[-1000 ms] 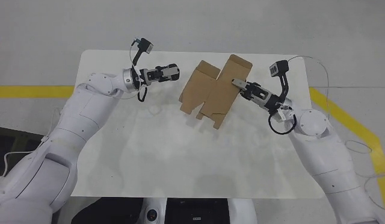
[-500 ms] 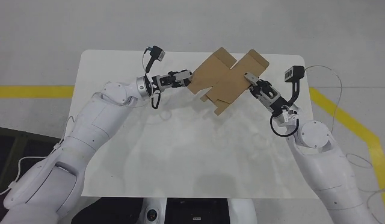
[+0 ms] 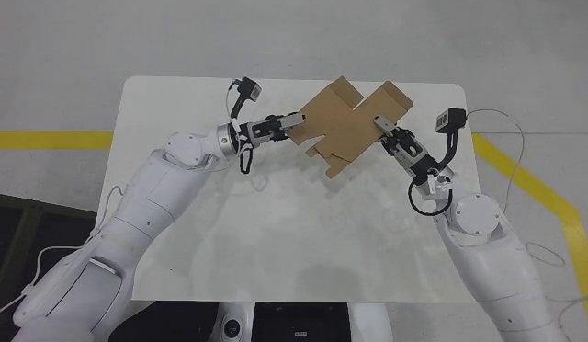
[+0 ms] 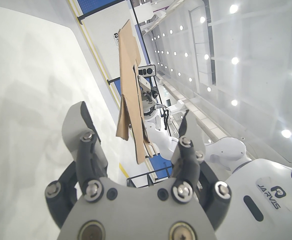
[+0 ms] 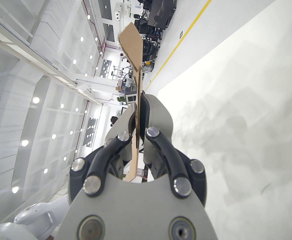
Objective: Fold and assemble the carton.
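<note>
Over the far middle of the tabletop [image 3: 276,232], I am seeing the carton [image 3: 344,126] hanging as 1 flat, unfolded sheet of brown board, its broad face turned up toward the top camera and its flaps sticking out at the corners. My right jaws are pinching it narrowly: in the right wrist view the board [image 5: 133,48] is running edge-on straight between the 2 grey fingers [image 5: 158,116], which are pressing on either side of it, with the white tabletop [image 5: 236,101] lying off to one side. From above, that grip is sitting on the carton's side nearest the right arm. My left jaws are standing wide, holding nothing; in the left wrist view the 2 fingers [image 4: 78,123] are spreading well apart, and the carton [image 4: 129,88] is showing edge-on ahead of them, in line with the gap, looking lifted clear of the tabletop [image 4: 23,63]. In the top view the left fingertips are lying just beside the carton's opposite edge, and I cannot tell whether they are touching it.
</note>
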You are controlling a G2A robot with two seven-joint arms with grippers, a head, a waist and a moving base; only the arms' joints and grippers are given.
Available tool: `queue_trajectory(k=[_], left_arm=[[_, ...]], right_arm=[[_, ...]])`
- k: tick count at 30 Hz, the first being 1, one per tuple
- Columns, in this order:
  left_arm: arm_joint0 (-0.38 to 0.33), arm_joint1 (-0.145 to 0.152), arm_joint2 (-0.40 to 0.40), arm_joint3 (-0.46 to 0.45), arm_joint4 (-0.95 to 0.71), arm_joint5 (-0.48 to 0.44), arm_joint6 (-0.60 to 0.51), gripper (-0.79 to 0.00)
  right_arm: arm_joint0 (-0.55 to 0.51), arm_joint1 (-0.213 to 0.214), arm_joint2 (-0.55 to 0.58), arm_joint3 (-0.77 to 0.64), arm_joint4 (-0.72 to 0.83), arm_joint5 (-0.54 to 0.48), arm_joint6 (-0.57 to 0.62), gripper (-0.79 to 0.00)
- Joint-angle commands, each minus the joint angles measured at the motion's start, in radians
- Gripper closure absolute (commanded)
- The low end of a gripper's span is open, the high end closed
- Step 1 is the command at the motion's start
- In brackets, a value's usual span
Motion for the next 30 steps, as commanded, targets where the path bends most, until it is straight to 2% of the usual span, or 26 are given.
queue_trajectory(k=[1,2,3,11,12,13,14,20,24,29,30], left_arm=[[0.004,-0.003,-0.003,-0.004,-0.003,0.002,-0.006,-0.114],[0.005,-0.005,-0.004,-0.005,-0.004,0.004,-0.010,-0.040],[0.006,-0.006,-0.006,-0.005,-0.005,0.005,-0.013,0.000],[0.011,-0.019,-0.020,-0.007,-0.009,0.007,-0.041,0.000],[0.011,-0.021,-0.022,-0.005,-0.008,0.007,-0.043,0.000],[0.011,-0.022,-0.024,-0.004,-0.008,0.007,-0.045,0.000],[0.011,-0.023,-0.027,-0.003,-0.008,0.007,-0.048,0.000],[-0.012,-0.021,-0.060,0.034,0.019,-0.017,-0.103,0.000],[-0.041,-0.013,-0.088,0.073,0.014,-0.051,-0.232,0.000],[-0.066,0.007,-0.109,0.060,0.038,-0.001,-0.292,0.000],[-0.067,0.013,-0.112,0.048,0.043,0.011,-0.304,0.000]], right_arm=[[0.000,-0.001,0.002,0.000,-0.007,-0.001,-0.001,0.000],[0.000,-0.002,0.002,0.001,-0.013,-0.001,0.000,0.000],[0.000,-0.002,0.003,0.000,-0.018,-0.002,0.000,0.000],[-0.003,-0.007,0.012,0.000,-0.033,-0.015,0.013,0.000],[-0.002,-0.008,0.013,-0.001,-0.035,-0.017,0.016,-0.065],[-0.002,-0.008,0.014,-0.001,-0.034,-0.020,0.020,-0.511],[-0.001,-0.009,0.015,0.000,-0.034,-0.024,0.026,-0.785],[0.015,-0.005,0.043,0.035,-0.015,-0.080,0.129,-0.785],[0.032,0.001,0.070,0.080,0.021,-0.146,0.253,-0.785],[0.088,0.010,0.070,0.175,0.122,-0.227,0.552,-0.785],[0.107,0.013,0.074,0.194,0.101,-0.264,0.608,-0.785]])
